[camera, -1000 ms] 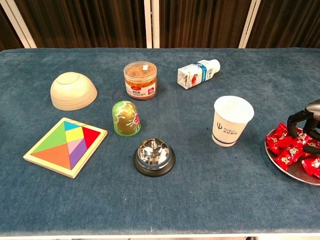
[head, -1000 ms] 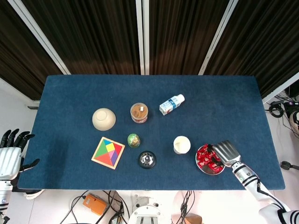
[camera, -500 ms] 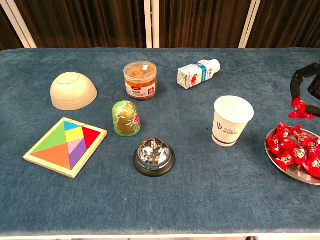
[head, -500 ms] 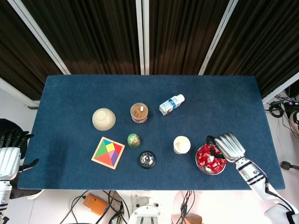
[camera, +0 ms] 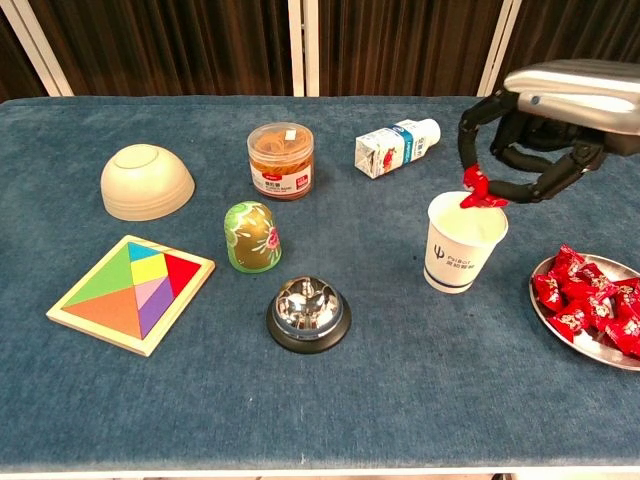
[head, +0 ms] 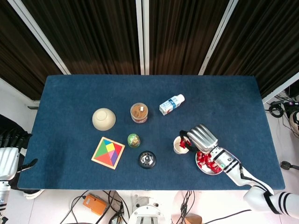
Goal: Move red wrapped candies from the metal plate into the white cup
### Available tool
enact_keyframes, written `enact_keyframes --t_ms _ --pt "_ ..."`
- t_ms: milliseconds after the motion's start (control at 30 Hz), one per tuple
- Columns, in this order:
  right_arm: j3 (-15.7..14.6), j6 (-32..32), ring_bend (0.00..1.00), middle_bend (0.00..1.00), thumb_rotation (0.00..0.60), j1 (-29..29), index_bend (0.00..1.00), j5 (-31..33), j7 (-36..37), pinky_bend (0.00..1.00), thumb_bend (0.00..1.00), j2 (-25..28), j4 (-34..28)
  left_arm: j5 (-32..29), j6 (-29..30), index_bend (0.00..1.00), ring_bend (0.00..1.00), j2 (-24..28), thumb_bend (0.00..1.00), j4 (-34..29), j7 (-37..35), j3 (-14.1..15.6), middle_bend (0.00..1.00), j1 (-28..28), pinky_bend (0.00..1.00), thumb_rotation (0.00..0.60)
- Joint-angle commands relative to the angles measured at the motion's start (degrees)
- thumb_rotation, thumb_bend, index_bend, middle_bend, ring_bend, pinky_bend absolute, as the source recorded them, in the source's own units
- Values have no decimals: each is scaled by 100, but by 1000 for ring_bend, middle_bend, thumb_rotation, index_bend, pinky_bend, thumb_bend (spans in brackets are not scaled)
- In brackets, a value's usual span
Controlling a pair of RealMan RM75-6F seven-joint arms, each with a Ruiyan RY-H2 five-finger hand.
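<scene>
My right hand point(camera: 545, 120) point(head: 201, 136) hovers just above the white cup point(camera: 463, 242) point(head: 179, 145), pinching one red wrapped candy point(camera: 479, 192) over the cup's mouth. To the cup's right, the metal plate point(camera: 566, 335) point(head: 203, 169) carries several more red candies point(camera: 592, 305) point(head: 206, 161). My left hand point(head: 10, 151) hangs off the table's left edge with its fingers apart and nothing in it; only the head view shows it.
A silver bell point(camera: 309, 313), a green egg-shaped toy point(camera: 252, 236), a tangram puzzle point(camera: 132, 292), an upturned beige bowl point(camera: 147, 181), a jar of rubber bands point(camera: 281, 160) and a small milk bottle point(camera: 396, 147) stand left of and behind the cup.
My right hand has lifted a red candy off the plate and carried it left, from over the plate to above the cup. The left hand has barely shifted.
</scene>
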Motion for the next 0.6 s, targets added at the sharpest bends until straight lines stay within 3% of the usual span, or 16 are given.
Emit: enact_keyframes --t_ms 33,233,600 --pt "-33 -95 1000 916 600 68 685 71 -102 1000 623 -107 65 -13 -3 231 54 -6 7 24 -19 8 172 14 0 600" --pt "-82 -16 1000 916 600 57 593 159 -206 1000 619 -213 130 2 -10 231 53 -35 7 90 -62 24 173 24 0 600" --pt "-173 83 1000 916 600 44 459 224 -321 1000 505 -262 167 0 7 231 28 -72 7 150 -94 8 172 33 0 600"
